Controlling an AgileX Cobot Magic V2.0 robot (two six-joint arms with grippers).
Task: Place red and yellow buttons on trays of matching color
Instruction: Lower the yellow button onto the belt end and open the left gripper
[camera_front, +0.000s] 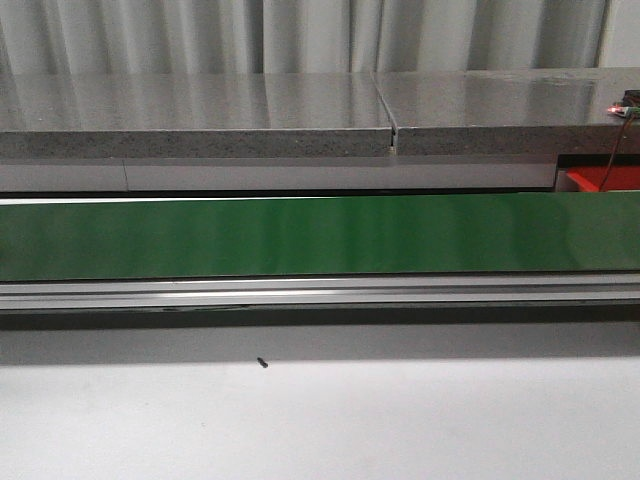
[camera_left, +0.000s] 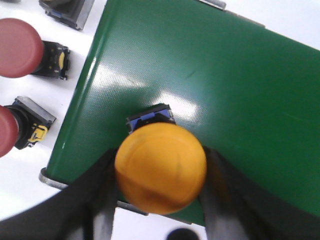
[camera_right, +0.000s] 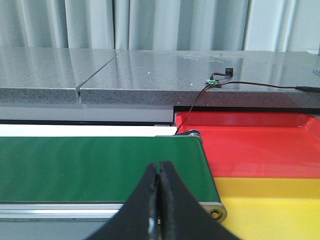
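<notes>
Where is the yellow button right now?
In the left wrist view, the yellow button sits between the left gripper fingers, over the end of the green belt, with two red buttons lying on the white table beside it.

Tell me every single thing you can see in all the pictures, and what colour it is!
Yellow button: one, yellow cap on a dark base, over the end of the green belt, between the left end effector's fingers.
Red buttons: two in view, red caps with black bodies, lying on the white surface beside the belt.
Conveyor belt: one, green, running across the table.
Red tray: one, red, past the belt's end.
Yellow tray: one, yellow, next to the red tray.
Stone counter: grey, behind the belt.
Wire: thin, dark, hanging off the counter toward the red tray.
Left end effector: black, shut on the yellow button.
Right end effector: black, fingers together, empty.
</notes>
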